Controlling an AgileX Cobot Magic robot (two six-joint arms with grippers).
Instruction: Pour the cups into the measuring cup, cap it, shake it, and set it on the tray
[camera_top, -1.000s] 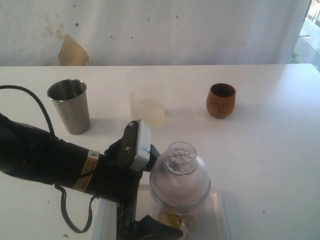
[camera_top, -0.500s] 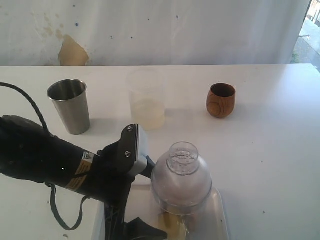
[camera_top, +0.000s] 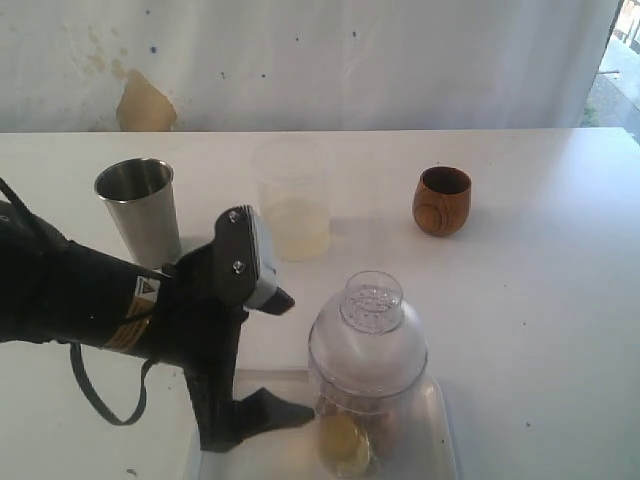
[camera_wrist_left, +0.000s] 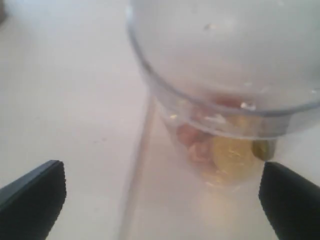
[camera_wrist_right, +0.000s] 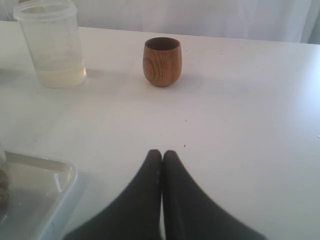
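The measuring cup (camera_top: 367, 365), a clear jar under a domed clear cap, stands on the white tray (camera_top: 440, 425) at the near edge, with yellow and pinkish pieces in its bottom (camera_wrist_left: 225, 150). My left gripper (camera_top: 268, 418) is open just left of it, and its black fingers (camera_wrist_left: 35, 192) are spread wide and touch nothing. The steel tumbler (camera_top: 138, 210) stands at the back left and the wooden cup (camera_top: 441, 200) at the back right. My right gripper (camera_wrist_right: 161, 156) is shut and empty, low over the table and facing the wooden cup (camera_wrist_right: 161, 61). It does not show in the exterior view.
A frosted plastic cup (camera_top: 293, 200) with a little pale liquid stands between the tumbler and the wooden cup, also in the right wrist view (camera_wrist_right: 50, 42). The tray's corner (camera_wrist_right: 55, 175) lies beside my right gripper. A white wall closes off the table's far edge.
My left arm has drawn back to the left and lifted away from the measuring cup, which now stands free on the tray. The right gripper has not moved.
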